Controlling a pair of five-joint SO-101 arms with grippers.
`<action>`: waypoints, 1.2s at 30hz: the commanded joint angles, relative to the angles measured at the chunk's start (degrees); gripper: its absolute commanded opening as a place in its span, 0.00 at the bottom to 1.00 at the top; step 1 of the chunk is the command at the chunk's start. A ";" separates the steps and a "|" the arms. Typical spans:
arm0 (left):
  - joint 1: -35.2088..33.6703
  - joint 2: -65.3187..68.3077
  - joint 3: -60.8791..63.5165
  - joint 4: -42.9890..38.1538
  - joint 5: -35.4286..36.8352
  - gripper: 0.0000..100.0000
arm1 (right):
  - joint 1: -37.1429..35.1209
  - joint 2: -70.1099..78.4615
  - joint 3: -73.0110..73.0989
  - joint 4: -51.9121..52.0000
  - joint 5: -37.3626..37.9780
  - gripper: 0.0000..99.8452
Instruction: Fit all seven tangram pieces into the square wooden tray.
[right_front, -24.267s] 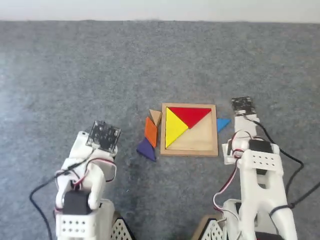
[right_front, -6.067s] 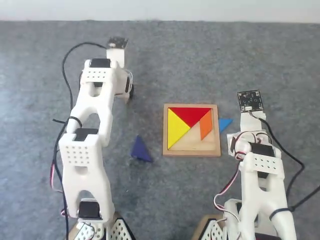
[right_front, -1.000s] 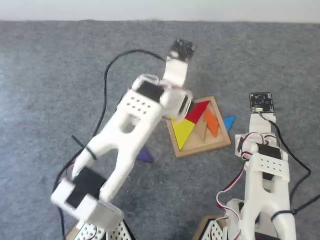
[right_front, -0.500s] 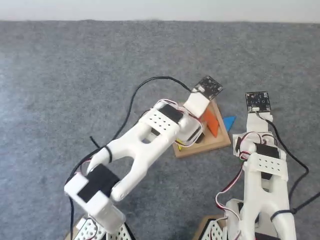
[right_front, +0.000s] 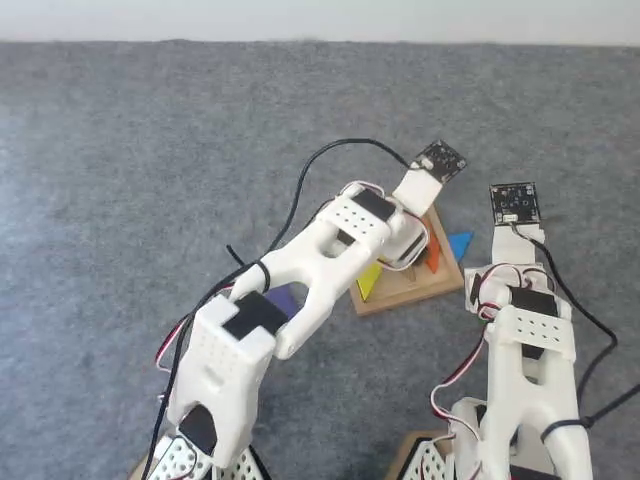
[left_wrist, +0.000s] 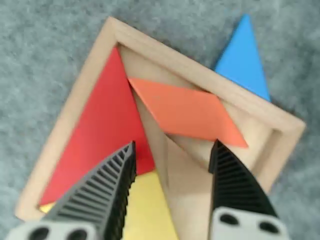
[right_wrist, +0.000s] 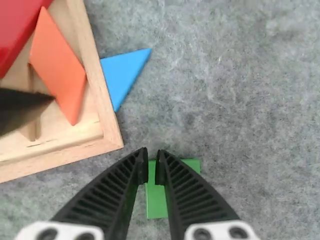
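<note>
1. The square wooden tray (right_front: 410, 296) (left_wrist: 165, 50) (right_wrist: 97, 100) lies on the grey carpeted table (right_front: 150, 150), at about 3 o'clock from the table's middle in the high view. It is turned askew to the table's edges.
2. The tray holds a red triangle (left_wrist: 100, 135) (right_wrist: 15, 20) along one wall and a yellow triangle (left_wrist: 147, 210) (right_front: 368, 280) touching it.
3. It also holds an orange parallelogram (left_wrist: 185, 112) (right_wrist: 57, 75) (right_front: 432, 258), with a corner at the adjoining wall. A pale unpainted wooden piece (left_wrist: 182, 165) lies beside the orange parallelogram.
4. A blue triangle (right_front: 459, 244) (left_wrist: 242, 52) (right_wrist: 122, 72) lies on the carpet at 2 o'clock of the tray, just outside its rim.
5. A purple triangle (right_front: 285, 297) lies at 8 o'clock of the tray, partly covered by the left arm.
6. The left gripper (left_wrist: 174, 147) hangs over the tray with its fingers spread wide and nothing between them. One tip is above the red triangle and the other beside the orange parallelogram.
7. The right gripper (right_wrist: 151, 154) is over the carpet near a tray corner. Its fingers are almost together, with only a narrow slit between them.
8. A green flat piece (right_wrist: 156, 202) lies on the carpet below the right gripper, apart from the tray.
9. In the high view, the right arm stands at 4 o'clock of the tray.
</note>
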 joint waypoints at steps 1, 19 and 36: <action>-1.32 0.97 -7.69 2.02 -0.26 0.23 | -0.31 -2.42 -0.53 0.57 0.79 0.04; -6.42 -12.13 -9.36 10.20 2.81 0.23 | 2.59 -6.73 0.62 1.01 0.18 0.04; -2.02 -27.87 33.45 -16.62 -1.49 0.23 | -1.01 -22.99 9.14 1.45 0.79 0.04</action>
